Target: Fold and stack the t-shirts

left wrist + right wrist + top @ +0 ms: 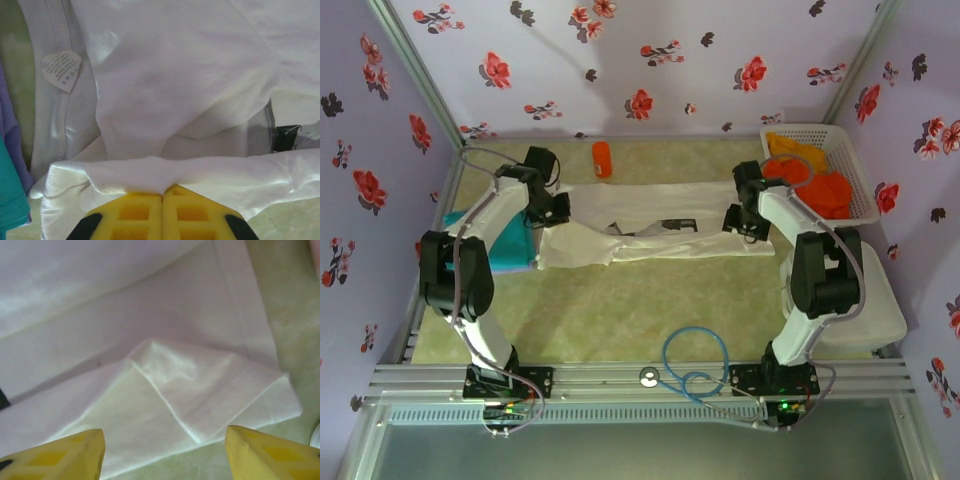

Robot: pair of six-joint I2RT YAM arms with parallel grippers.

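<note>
Nearby, orange bottle (pixel 602 159), basket (pixel 807 129) of orange shirts (pixel 815 180), teal shirt (pixel 510 250) perhaps under arm (pixel 485 220)

Lilac walls (pixel 720 25) printed with red flowers (pixel 640 102) enclose a mottled green tabletop (pixel 620 320) — evenly lit.

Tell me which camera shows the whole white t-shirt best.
Top external: the white t-shirt lies stretched across the table, end to end. Left wrist shows a fold pinched in the left gripper; right wrist shows a folded corner.
</note>
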